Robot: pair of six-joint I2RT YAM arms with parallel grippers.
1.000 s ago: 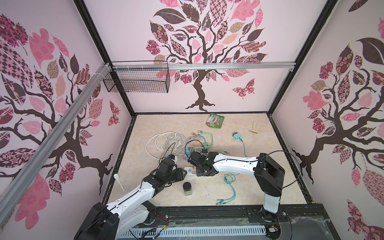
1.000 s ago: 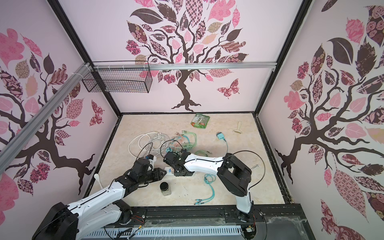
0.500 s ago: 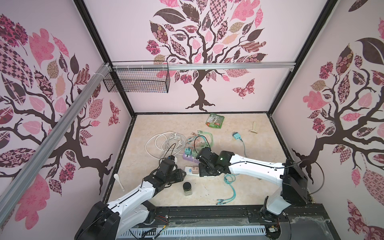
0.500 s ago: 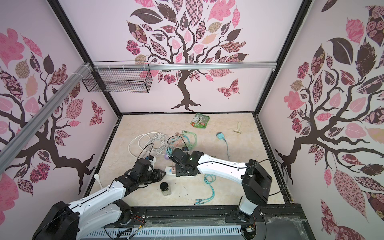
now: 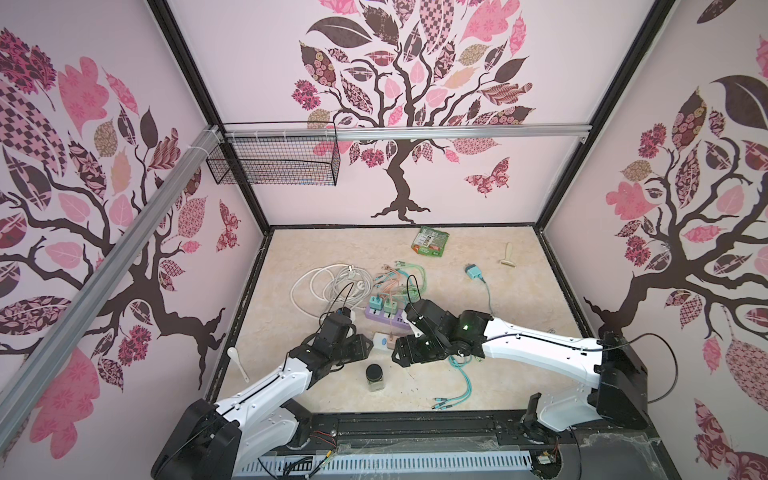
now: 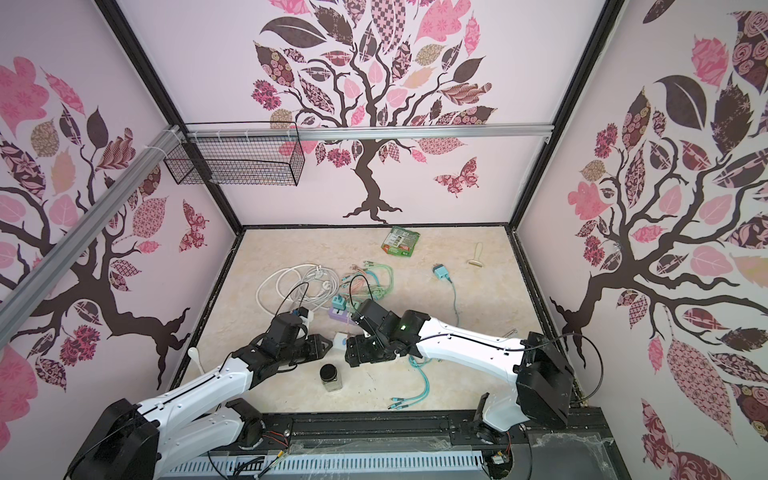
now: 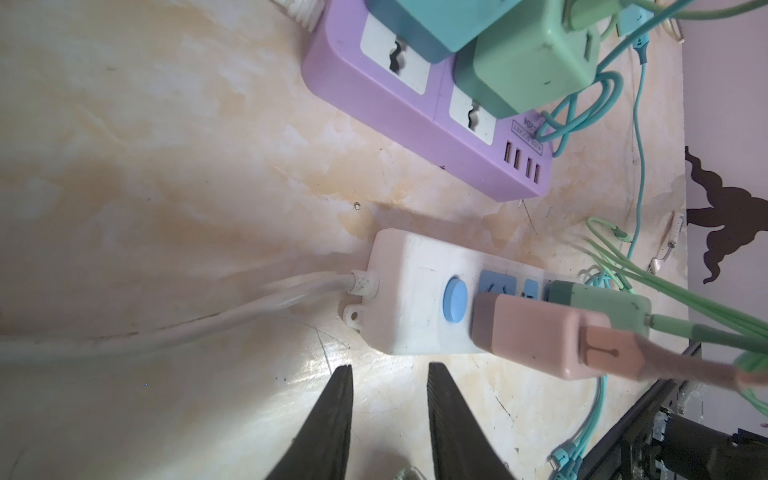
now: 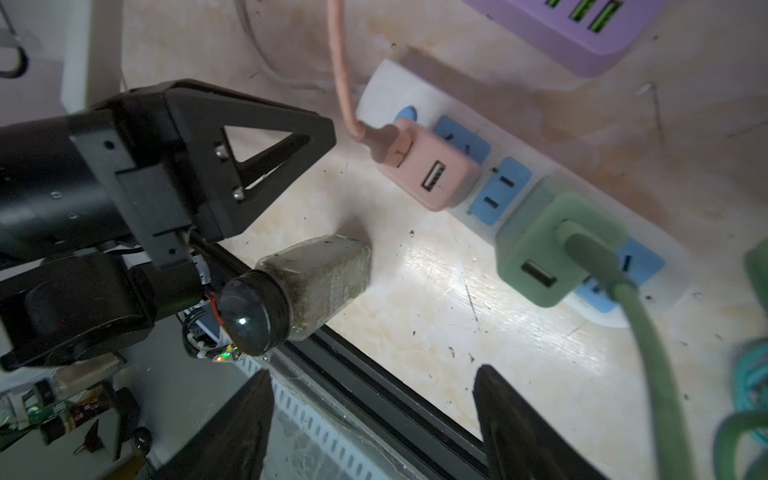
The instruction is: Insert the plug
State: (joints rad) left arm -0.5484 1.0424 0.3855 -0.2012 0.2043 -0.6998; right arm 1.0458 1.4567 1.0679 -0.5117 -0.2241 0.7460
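Down at the near-middle of the table (image 7: 166, 166), all eyes go to the white power strip (image 7: 415, 299). The pink plug (image 7: 528, 332) stands in the strip's first socket, right beside the blue switch (image 7: 455, 299), with its pink cable trailing away. From the right wrist view the pink plug (image 8: 432, 174) sits on the blue socket face with no prongs showing beneath it. It looks seated, though whether it is pressed fully home I cannot tell.

And the right gripper (image 8: 372, 372) is empty. Its jaws stand wide apart with only bare table between them, a little way off the strip's near edge. The left gripper (image 7: 390, 368) hovers just off the cord end of the strip, jaws only narrowly parted and nothing between them. In a top view the two grippers face each other, left gripper (image 5: 365, 347) and right gripper (image 5: 397, 358), with the plug (image 5: 390, 341) between and just behind them.

Further along the strip a green adapter (image 8: 552, 249) is also plugged in. The purple power strip (image 7: 415, 112) lies just beyond with two more adapters, and a spice jar (image 8: 316, 286) stands near the front edge.

My read is that the insertion is done, or all but done. At most a final press or a check of the seating is left, and then the arms can clear off.
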